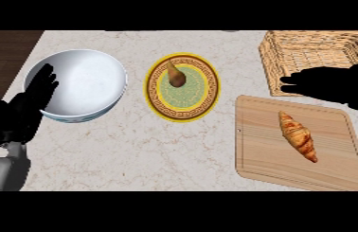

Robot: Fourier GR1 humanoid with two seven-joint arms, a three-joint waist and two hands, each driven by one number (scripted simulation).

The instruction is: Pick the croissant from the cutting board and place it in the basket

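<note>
Croissant (298, 136) on cutting board (262, 153) | basket (276, 56) – right robot hand (325, 84) open, empty | left robot hand (31, 101) open

A single head view looks steeply down on the worktop (174, 150) from the robot's side, taking in its left edge at close range.

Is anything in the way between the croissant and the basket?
Only the right hand hangs between the croissant and the basket. Nothing else visible blocks the way.
</note>
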